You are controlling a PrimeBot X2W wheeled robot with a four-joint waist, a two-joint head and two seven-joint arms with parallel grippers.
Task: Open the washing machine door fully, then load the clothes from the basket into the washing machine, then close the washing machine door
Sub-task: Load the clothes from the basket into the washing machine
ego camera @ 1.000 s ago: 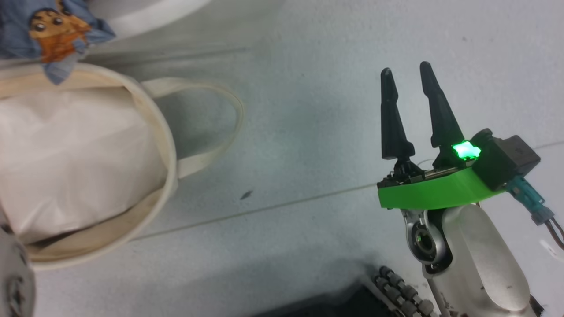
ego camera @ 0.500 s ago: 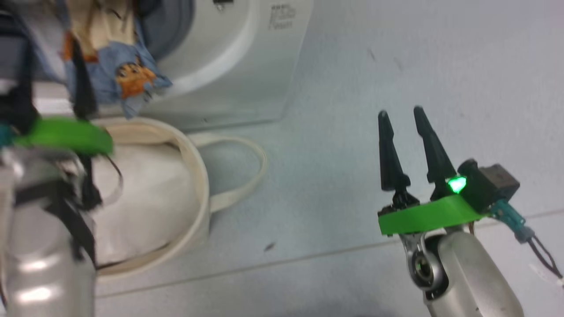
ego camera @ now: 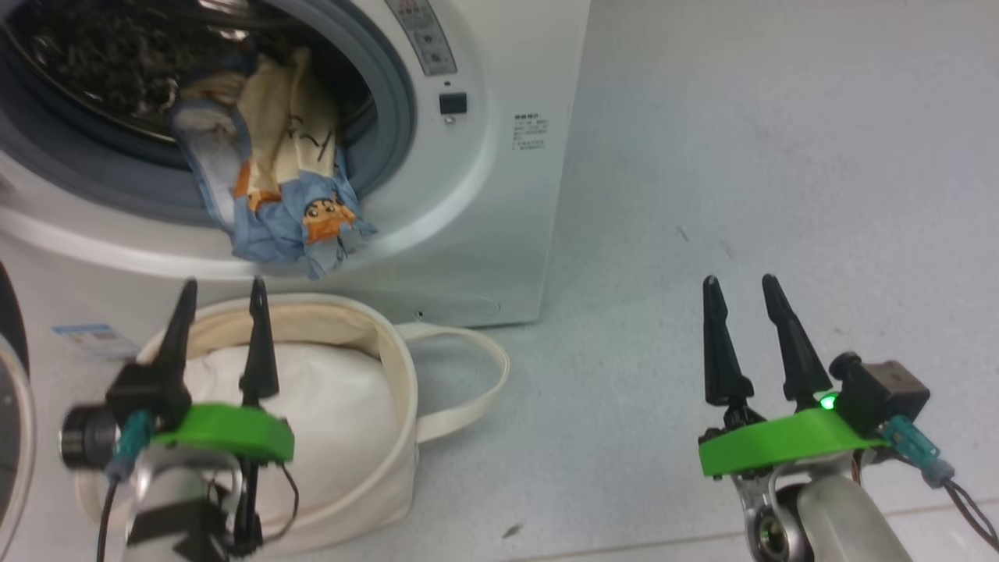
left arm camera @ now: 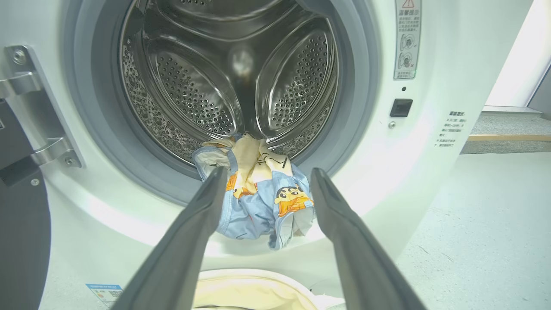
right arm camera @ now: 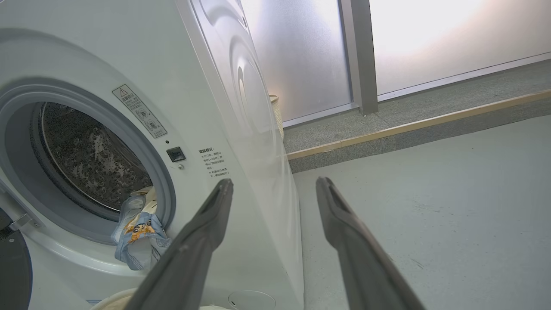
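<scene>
Over the basket my left hand (ego camera: pixel 222 285) and over grey floor my right hand (ego camera: pixel 739 281) gape empty; overhanging clothes (ego camera: pixel 293 222) could jam the washing machine door (left arm camera: pixel 19 249).

Drum mouth (left arm camera: pixel 241 64) clear at 12 o'clock, clothes (left arm camera: pixel 262 202) draped over its 6 o'clock lip, basket (ego camera: pixel 394 468) beneath, bare floor (ego camera: pixel 741 156) at 3 o'clock.

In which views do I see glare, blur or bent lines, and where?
Head view: the left gripper is slightly blurred. Left wrist view: glare on the washing machine below the drum opening; the gripper's fingers are out of focus. Right wrist view: the window is overexposed, and the machine's side edge bows.
</scene>
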